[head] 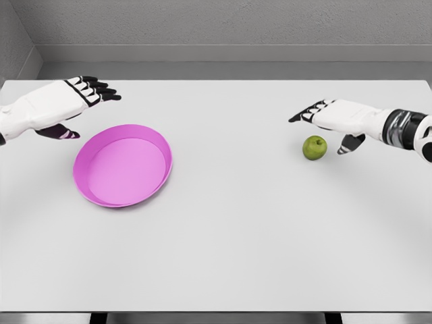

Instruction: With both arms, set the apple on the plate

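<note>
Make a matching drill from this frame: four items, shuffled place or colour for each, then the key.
Items:
1. apple
2. plate
3. left hand
4. right hand

Descriptions:
A. pink, on the table's left half
B. open, just above the green fruit
C. green, on the table's right half
D. open, beyond the pink dish's far-left rim

Pairs: 1-C, 2-A, 3-D, 4-B

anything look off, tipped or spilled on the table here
Nothing stands out. The green apple sits intact on the white table by the open right hand; the pink plate lies flat and empty near the open left hand.
</note>
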Tool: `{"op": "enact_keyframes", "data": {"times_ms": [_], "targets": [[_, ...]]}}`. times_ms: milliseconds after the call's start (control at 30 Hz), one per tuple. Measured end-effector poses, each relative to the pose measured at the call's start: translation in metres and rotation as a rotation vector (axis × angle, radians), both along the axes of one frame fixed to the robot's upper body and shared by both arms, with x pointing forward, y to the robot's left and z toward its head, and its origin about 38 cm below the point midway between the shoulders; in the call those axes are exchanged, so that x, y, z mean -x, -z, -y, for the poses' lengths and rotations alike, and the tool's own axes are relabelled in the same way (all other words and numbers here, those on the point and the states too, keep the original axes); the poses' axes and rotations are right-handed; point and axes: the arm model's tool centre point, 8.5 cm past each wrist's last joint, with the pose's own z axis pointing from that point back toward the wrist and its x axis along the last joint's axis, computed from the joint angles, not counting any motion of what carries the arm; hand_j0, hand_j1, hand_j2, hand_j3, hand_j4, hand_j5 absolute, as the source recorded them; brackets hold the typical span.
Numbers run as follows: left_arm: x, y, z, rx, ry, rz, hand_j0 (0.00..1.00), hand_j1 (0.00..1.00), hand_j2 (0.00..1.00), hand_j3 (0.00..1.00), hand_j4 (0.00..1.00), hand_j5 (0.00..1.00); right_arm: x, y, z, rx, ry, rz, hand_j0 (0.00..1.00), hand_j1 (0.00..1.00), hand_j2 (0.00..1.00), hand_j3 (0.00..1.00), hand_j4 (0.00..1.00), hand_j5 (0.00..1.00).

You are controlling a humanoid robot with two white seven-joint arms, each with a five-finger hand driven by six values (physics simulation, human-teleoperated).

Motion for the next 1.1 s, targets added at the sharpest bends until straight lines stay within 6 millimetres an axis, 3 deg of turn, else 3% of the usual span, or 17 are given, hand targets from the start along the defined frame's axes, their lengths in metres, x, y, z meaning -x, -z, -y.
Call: {"op": "enact_keyframes", "data": {"times_ms": [333,600,1000,1033,1100], "targets": [[0.000,0.001,0.001,0.003,0.002,0.000,1.00,1.00,1.00,1.00,1.00,1.00,0.001,0.035,0.010,0.020,0.041,-0.087,1.00,1.00,1.00,1.00,1.00,1.00],[0.000,0.001,0.001,-0.003,0.001,0.002,1.00,1.00,1.00,1.00,1.00,1.00,-0.012,0.030,0.005,0.000,0.058,-0.076,1.00,1.00,1.00,1.00,1.00,1.00],[-0.001,0.003,0.002,-0.020,0.001,0.006,1.00,1.00,1.00,1.00,1.00,1.00,-0.018,0.048,0.005,-0.008,0.086,-0.117,1.00,1.00,1.00,1.00,1.00,1.00],[-0.001,0.003,0.002,-0.021,0.001,0.006,1.00,1.00,1.00,1.00,1.00,1.00,-0.018,0.049,0.005,-0.007,0.087,-0.120,0.99,0.99,0.99,0.99,0.99,0.99],[-0.001,0.002,0.002,-0.021,0.000,0.006,1.00,1.00,1.00,1.00,1.00,1.00,-0.018,0.051,0.005,-0.005,0.087,-0.122,0.85,0.85,0.85,0.85,0.85,0.85]]}}
